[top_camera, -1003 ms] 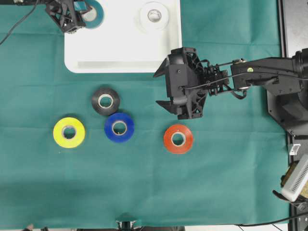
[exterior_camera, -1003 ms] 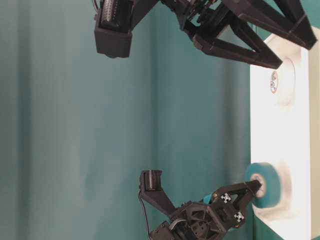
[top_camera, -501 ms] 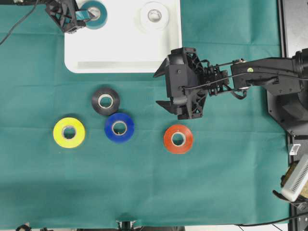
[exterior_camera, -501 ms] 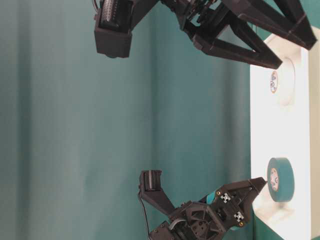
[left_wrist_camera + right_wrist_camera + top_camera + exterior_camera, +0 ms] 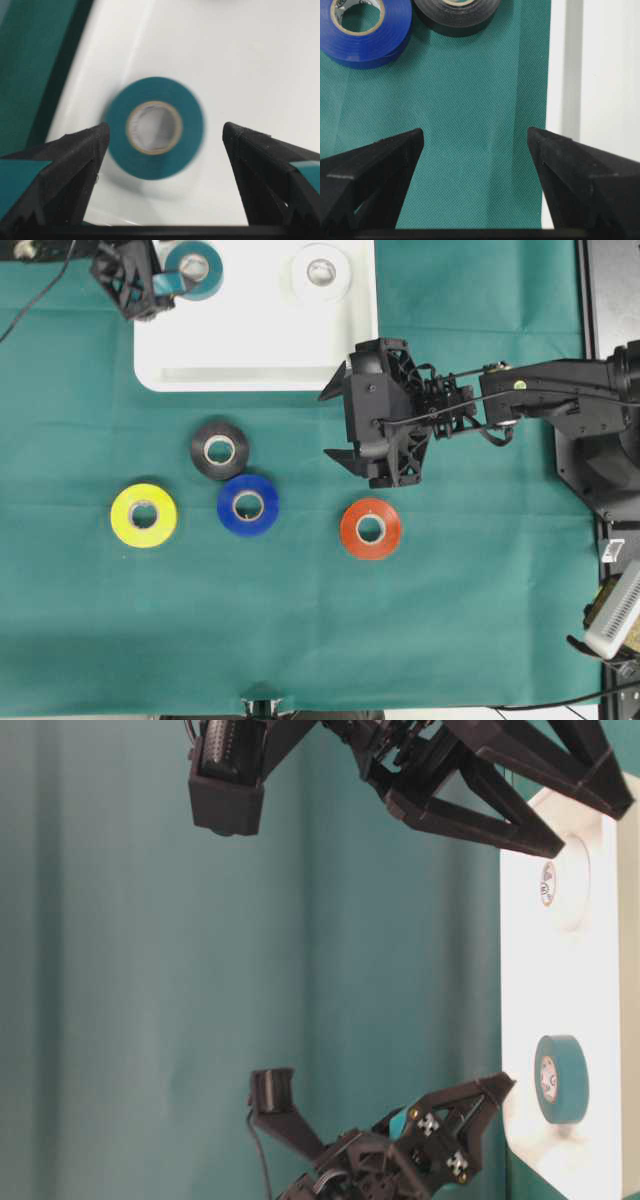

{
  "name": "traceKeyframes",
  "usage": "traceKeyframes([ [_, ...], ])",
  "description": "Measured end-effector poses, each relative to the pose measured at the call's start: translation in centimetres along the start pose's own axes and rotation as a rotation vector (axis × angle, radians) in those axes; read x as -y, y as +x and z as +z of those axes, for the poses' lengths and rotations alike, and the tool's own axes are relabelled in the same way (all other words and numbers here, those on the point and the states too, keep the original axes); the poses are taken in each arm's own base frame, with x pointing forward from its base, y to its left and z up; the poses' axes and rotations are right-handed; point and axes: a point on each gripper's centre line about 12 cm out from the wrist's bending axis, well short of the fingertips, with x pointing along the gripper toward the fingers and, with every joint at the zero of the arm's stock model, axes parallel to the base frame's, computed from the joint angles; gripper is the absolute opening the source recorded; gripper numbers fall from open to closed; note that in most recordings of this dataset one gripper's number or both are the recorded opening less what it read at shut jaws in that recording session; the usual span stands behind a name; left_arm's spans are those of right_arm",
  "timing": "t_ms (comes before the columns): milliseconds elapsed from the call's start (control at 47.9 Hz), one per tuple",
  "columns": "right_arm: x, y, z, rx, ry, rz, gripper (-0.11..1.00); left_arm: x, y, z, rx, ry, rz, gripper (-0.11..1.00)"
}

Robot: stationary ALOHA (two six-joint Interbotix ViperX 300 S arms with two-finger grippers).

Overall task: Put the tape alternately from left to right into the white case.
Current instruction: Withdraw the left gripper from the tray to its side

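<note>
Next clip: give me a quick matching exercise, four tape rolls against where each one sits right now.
Rolls:
1. teal roll
2. white roll
3. black roll
4. red-orange roll

Places:
A. on the cloth, touching the blue roll
B. in the tray, right part
C. on the cloth, below the right claw
D. in the tray, left corner, by the open left claw

Pairs: 1-D, 2-B, 3-A, 4-C

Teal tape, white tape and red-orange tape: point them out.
teal tape (image 5: 194, 270): overhead view, its ring face.
white tape (image 5: 321, 273): overhead view, its top face.
red-orange tape (image 5: 353, 529): overhead view, ring's left side.
</note>
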Motion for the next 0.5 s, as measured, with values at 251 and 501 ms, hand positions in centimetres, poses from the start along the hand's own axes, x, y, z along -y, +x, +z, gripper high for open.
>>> traceKeyframes([
  [251,-0.1,0.0,0.0,0.0,0.0,0.001,0.84,4.1,-2.5,-0.4,0.034,0.063,-0.075,1.0],
  [501,0.0,0.0,0.0,0.0,0.0,0.0,0.84,7.3,-4.6,-0.8,0.063,0.056,-0.146,1.0],
])
